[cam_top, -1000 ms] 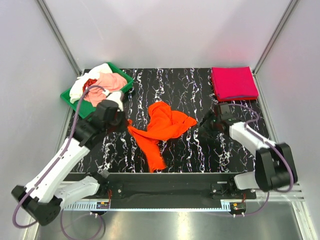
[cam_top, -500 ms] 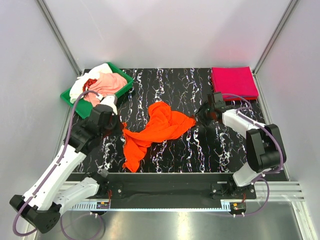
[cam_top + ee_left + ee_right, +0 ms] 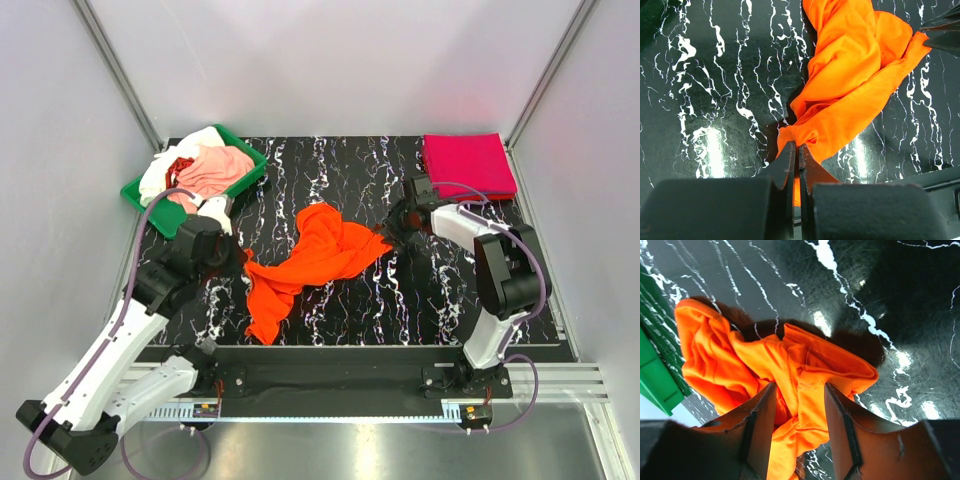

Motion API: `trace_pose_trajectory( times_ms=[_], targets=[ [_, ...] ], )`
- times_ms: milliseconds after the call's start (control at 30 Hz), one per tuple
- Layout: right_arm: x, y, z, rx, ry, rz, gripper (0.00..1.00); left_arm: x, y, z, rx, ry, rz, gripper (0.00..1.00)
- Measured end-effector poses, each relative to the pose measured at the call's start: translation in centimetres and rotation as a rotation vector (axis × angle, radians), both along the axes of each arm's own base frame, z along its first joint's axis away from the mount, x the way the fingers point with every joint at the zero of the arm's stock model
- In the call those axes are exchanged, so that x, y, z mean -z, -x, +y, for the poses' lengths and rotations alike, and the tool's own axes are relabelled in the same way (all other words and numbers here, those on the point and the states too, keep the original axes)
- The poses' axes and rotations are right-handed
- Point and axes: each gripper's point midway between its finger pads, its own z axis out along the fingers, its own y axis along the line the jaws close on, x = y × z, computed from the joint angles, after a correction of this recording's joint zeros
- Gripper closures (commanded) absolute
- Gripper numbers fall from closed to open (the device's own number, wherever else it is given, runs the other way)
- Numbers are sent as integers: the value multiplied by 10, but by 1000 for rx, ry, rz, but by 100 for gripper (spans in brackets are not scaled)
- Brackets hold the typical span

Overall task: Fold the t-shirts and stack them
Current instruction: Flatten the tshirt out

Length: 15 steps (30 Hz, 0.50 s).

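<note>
The bright orange t-shirt [image 3: 315, 255] lies crumpled mid-table, also in the left wrist view [image 3: 850, 80] and right wrist view [image 3: 795, 375]. My left gripper [image 3: 240, 262] is shut on its left edge, jaws pinching cloth [image 3: 799, 150]. My right gripper [image 3: 392, 232] is open at the shirt's right corner, its jaws straddling an orange fold [image 3: 799, 395]. A magenta-pink t-shirt [image 3: 467, 165] lies folded at the back right. Pale pink, white and red shirts [image 3: 205, 165] are heaped in the green tray [image 3: 150, 205].
The green tray stands at the back left, its corner showing in the right wrist view [image 3: 655, 375]. The black marbled table [image 3: 420, 300] has white walls and metal posts on three sides. The front rail runs by the arm bases.
My left gripper has dragged the orange shirt's lower end leftward and nearer. My right gripper moved left and farther back, reaching the shirt's right corner.
</note>
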Motion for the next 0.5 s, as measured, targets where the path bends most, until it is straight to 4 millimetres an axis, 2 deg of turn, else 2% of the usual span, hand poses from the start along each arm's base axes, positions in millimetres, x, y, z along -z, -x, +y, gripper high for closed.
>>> trace_pose_trajectory(
  times_ms=[500],
  targets=[
    [21,6,0,1,15,69,51,4,1,-3,12,17,1,100]
  ],
)
